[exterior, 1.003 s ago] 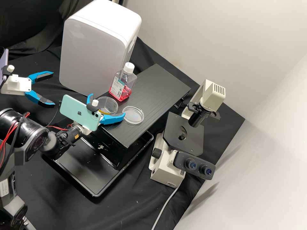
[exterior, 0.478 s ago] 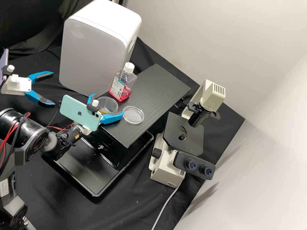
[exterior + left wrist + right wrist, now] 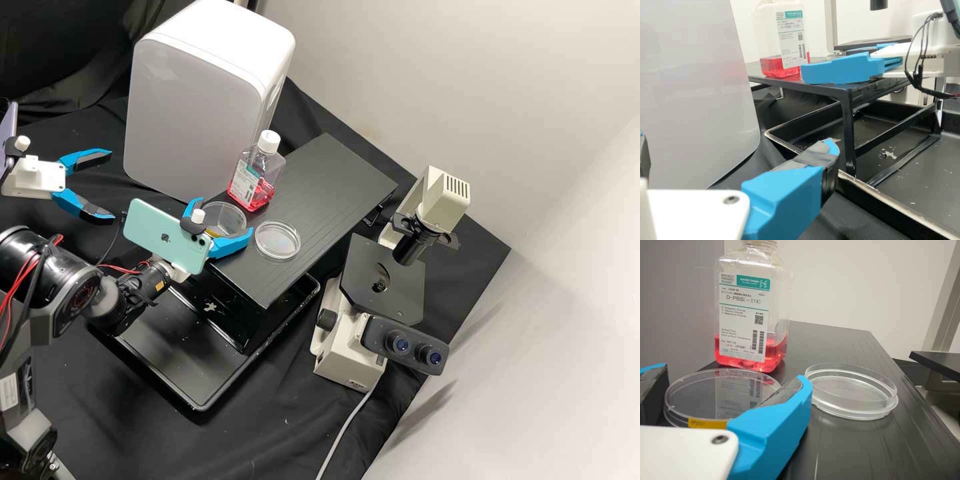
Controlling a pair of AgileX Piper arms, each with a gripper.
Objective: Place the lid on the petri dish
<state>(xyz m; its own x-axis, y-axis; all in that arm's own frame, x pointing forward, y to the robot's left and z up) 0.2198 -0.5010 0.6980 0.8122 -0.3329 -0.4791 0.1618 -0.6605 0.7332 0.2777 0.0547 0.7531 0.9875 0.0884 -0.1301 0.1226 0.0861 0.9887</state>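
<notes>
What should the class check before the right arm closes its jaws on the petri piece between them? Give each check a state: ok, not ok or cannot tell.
1. Right jaws open: not ok.
2. Right jaws straddle the near petri piece, one on each side: ok.
3. That piece is the lid, not the dish: cannot tell.
4. Other petri piece lies flat and uncovered on the platform: ok.
5. Bottle upright, outside the right jaws: ok.
6. Left jaws open, off to the side of the platform: ok.
</notes>
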